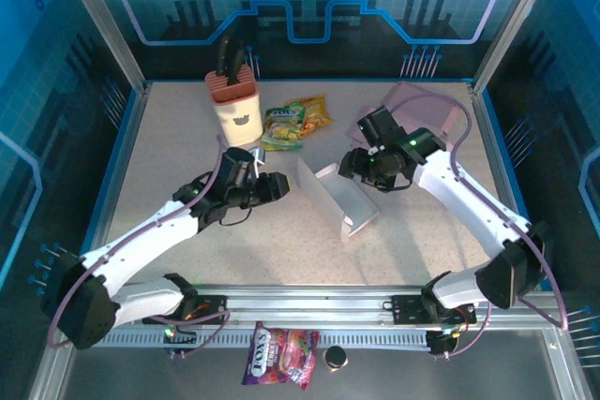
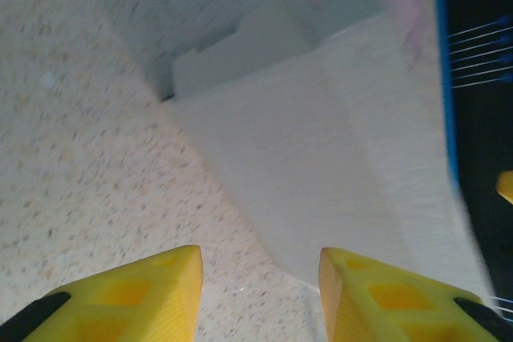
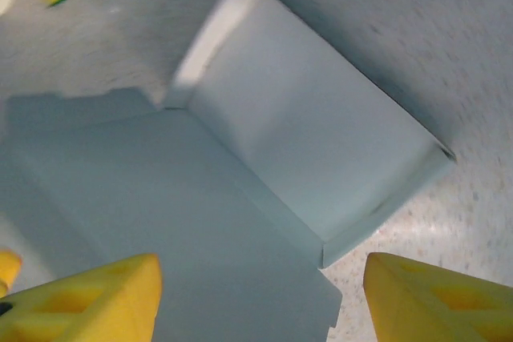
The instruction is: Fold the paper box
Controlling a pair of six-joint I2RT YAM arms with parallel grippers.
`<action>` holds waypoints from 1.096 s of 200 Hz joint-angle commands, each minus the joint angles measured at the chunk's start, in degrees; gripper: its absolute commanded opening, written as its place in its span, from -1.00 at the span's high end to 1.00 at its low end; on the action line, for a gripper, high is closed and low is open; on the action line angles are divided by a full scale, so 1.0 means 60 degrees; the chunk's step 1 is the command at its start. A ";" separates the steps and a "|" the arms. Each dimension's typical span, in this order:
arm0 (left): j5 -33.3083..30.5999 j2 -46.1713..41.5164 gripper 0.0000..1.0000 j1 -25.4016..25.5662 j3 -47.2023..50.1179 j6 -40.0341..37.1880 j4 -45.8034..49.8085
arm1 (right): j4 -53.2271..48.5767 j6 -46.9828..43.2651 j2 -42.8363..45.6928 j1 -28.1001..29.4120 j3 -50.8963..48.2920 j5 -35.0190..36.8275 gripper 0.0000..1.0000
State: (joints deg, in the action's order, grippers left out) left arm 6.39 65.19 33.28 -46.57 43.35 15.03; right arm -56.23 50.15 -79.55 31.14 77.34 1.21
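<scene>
The white paper box lies partly unfolded in the middle of the table, one panel standing up. My left gripper sits just left of it, well above the table. In the left wrist view its yellow fingers stand apart, and a corner of the box reaches toward the gap without being pinched. My right gripper hovers over the box's far right side. Seen from the right wrist, the flat panel and a raised flap of the box lie below the open gripper, which holds nothing.
A tan holder with black handles stands at the back left, a yellow-green snack bag beside it. A pink translucent sheet lies at the back right. Below the front rail lie a candy bag and a small black cap.
</scene>
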 commanded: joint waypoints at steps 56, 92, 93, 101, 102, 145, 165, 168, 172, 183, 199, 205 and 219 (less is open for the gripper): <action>0.0105 -0.1541 0.14 0.0026 -0.0543 -0.1294 0.0508 | -0.0750 -0.5317 -0.1284 0.0877 0.1808 -0.2012 -0.26; 0.0685 -0.2456 0.11 0.0034 -0.0600 -0.1731 0.0702 | -0.0995 -0.5277 -0.2143 0.1144 0.2273 -0.1876 -0.12; 0.0696 -0.2478 0.11 0.0034 -0.0601 -0.1739 0.0732 | -0.1005 -0.5265 -0.2177 0.1149 0.2287 -0.1874 -0.12; 0.0770 -0.2607 0.11 0.0034 -0.0640 -0.1775 0.0928 | -0.1028 -0.5239 -0.2348 0.1203 0.2378 -0.1871 -0.08; 0.0775 -0.2620 0.11 0.0027 -0.0644 -0.1776 0.0962 | -0.1029 -0.5231 -0.2382 0.1215 0.2398 -0.1871 -0.08; 0.0729 -0.3191 0.11 0.0026 -0.0480 -0.1603 0.1641 | -0.0951 -0.4899 -0.3165 0.1482 0.2623 -0.1713 0.19; 0.0696 -0.3346 0.11 0.0027 -0.0398 -0.1513 0.1704 | -0.0714 -0.4447 -0.3263 0.1533 0.2623 -0.1608 0.34; 0.0693 -0.3361 0.11 0.0030 -0.0398 -0.1504 0.1711 | -0.0664 -0.4374 -0.3265 0.1538 0.2623 -0.1579 0.37; 0.0681 -0.3374 0.11 0.0033 -0.0402 -0.1495 0.1741 | -0.0604 -0.4273 -0.3253 0.1551 0.2634 -0.1514 0.42; 0.0676 -0.3407 0.11 0.0031 -0.0427 -0.1498 0.1836 | -0.0504 -0.3886 -0.3218 0.1576 0.2652 -0.1220 0.57; 0.0691 -0.3438 0.12 0.0033 -0.0501 -0.1513 0.1986 | -0.0363 -0.3036 -0.3126 0.1578 0.2683 -0.0749 0.93; 0.0713 -0.3459 0.12 0.0035 -0.0524 -0.1525 0.2054 | -0.0259 -0.2661 -0.3065 0.1585 0.2682 -0.0609 1.00; 0.0750 -0.3498 0.12 0.0040 -0.0586 -0.1534 0.2228 | -0.0124 -0.1396 -0.2795 0.1629 0.2652 0.0077 1.00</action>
State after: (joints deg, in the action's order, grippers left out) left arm 9.54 45.21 33.28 -49.04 34.39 25.39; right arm -58.70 29.74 -98.67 39.88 91.72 -4.71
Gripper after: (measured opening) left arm 0.441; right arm 0.062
